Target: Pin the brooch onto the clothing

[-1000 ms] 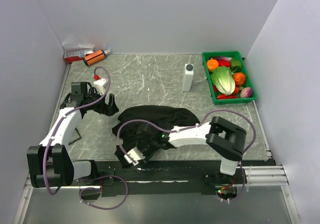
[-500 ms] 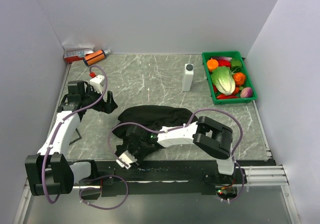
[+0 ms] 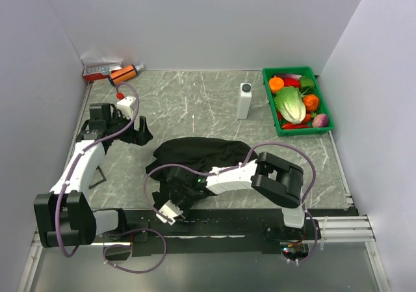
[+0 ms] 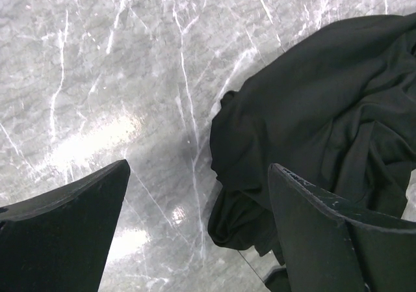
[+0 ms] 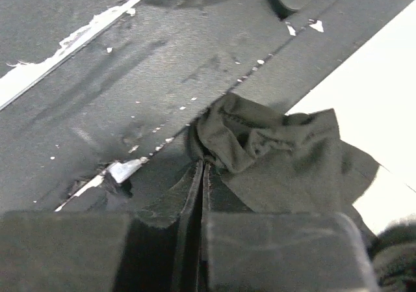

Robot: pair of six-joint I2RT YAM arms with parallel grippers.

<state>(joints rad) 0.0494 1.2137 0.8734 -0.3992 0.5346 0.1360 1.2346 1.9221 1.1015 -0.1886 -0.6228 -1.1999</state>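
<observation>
- Right fingers (image 5: 273,250) pressed together, pinching a fold of the black T-shirt (image 5: 266,142) at their tips.
- Left fingers (image 4: 58,227) spread wide, holding nothing; the crumpled T-shirt lies on the bench (image 4: 97,77) ahead, toward their right tip.

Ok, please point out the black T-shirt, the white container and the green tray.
black T-shirt (image 3: 203,152): top view, crumpled middle.
white container (image 3: 244,105): top view, its body.
green tray (image 3: 305,131): top view, near rim.
</observation>
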